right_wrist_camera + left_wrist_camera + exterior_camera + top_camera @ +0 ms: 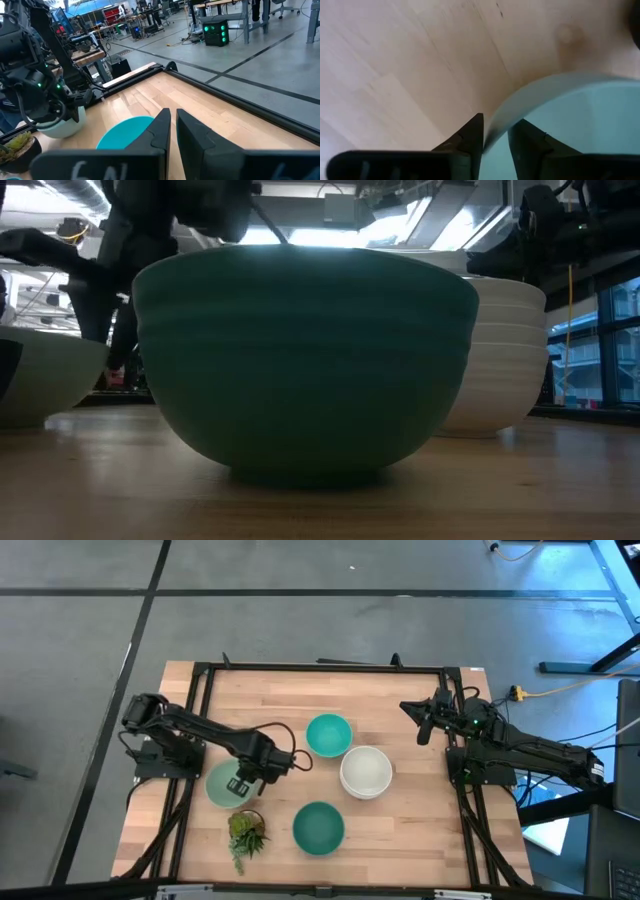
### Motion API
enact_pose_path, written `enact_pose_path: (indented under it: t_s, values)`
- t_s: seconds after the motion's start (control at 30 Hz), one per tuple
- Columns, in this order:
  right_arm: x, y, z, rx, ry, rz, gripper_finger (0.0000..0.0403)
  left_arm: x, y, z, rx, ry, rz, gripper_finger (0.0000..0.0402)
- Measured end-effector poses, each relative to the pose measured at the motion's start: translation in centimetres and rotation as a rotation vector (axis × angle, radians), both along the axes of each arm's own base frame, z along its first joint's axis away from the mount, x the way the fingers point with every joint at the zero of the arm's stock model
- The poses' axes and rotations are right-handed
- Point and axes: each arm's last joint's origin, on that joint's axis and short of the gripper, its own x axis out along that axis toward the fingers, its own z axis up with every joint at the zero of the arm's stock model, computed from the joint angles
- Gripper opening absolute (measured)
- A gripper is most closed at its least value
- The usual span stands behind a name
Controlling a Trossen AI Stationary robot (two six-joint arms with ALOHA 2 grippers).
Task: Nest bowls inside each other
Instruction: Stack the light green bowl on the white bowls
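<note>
- Pale wooden tabletop: the left gripper is closing on the rim of the pale mint green round bowl, beside the small green potted plant.
- Right gripper, fingers nearly together, holds nothing at the far right edge.
- Mint bowl's far side hides under the arm.

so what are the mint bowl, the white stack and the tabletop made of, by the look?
Mint bowl, its rim between the left gripper fingers: smooth, matte, thin rim; plastic or glazed ceramic, can't tell. White stack: same smooth look, soft sheen, nested rims showing as ridges. Tabletop: light wood planks, visible grain and joints, satin finish.
</note>
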Motion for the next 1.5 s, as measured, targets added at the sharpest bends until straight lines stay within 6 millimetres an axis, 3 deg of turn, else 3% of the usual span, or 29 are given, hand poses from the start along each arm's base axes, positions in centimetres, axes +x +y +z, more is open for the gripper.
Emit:
enact_pose_path:
  t_s: [0.27, 0.53, 0.77, 0.93, 1.13, 1.33, 1.5]
  values:
    - [0.0, 0.0, 0.0, -0.001, 0.003, 0.0, 0.0032, 0.2, 0.3, -0.6, -0.01, 0.039, 0.054, 0.001]
    - [0.0, 0.0, 0.0, -0.001, 0.003, 0.001, 0.0032, 0.5, 2.4, -0.6, -0.027, 0.034, 0.221, 0.0005]
    - [0.0, 0.0, 0.0, 0.002, 0.001, 0.0, 0.0032, 0.4, 6.3, -0.6, -0.071, 0.035, 0.37, 0.0002]
    - [0.0, 0.0, -0.2, 0.008, 0.014, 0.0, 0.0032, 0.5, 9.5, 0.1, -0.126, -0.077, 0.466, 0.0002]
    - [-0.1, 0.0, -0.6, 0.043, 0.054, -0.003, 0.0032, 1.0, 12.5, 4.9, -0.181, -0.327, 0.548, 0.0002]
    - [0.0, 0.0, -0.6, 0.047, 0.05, -0.003, 0.0032, 2.7, 14.2, 12.8, -0.291, -0.72, 0.562, 0.0002]
    - [0.0, 0.0, -0.6, 0.041, 0.048, -0.002, 0.0032, 4.5, 14.3, 18.3, -0.317, -0.917, 0.561, 0.0002]
